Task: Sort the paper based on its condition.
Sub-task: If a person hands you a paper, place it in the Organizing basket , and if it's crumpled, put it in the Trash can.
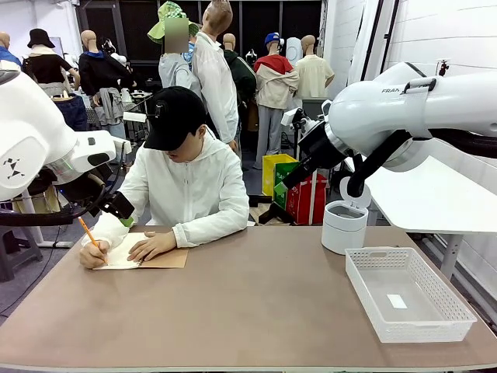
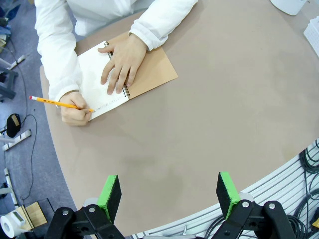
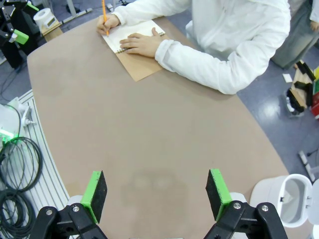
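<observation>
Both claws stand wide apart and grip nothing. The left claw [image 2: 168, 196] hangs over the table's near edge and the right claw [image 3: 156, 193] over bare tabletop. Each has black fingers with blocky green pads [image 2: 109, 196].

The table [image 1: 264, 303] is matte brown, smooth, with a rounded edge. The paper in sight is the open white page [image 2: 92, 74] of a notebook [image 2: 154, 69] at the far left side. The notebook is spiral-bound, with a flat brown cardboard cover folded out beside the page. A person in a white hooded jacket lays one hand [image 2: 122, 64] flat on the page, while the other hand [image 2: 75, 107] holds an orange pencil [image 2: 57, 103] with its tip on the sheet.

At the far right stands a white plastic bin [image 1: 344, 225], a cylinder with its lid tipped up. Just beside it, nearer, is a basket [image 1: 425, 326], rectangular, white, with slotted walls. A small white slip [image 1: 397, 301] lies flat on its floor.

The left wrist view makes the wire spiral and faint writing plain. The right wrist view looks down into the bin's mouth and takes in black cables [image 3: 15, 164] coiled beside the table. The front view gives the basket's inside.
</observation>
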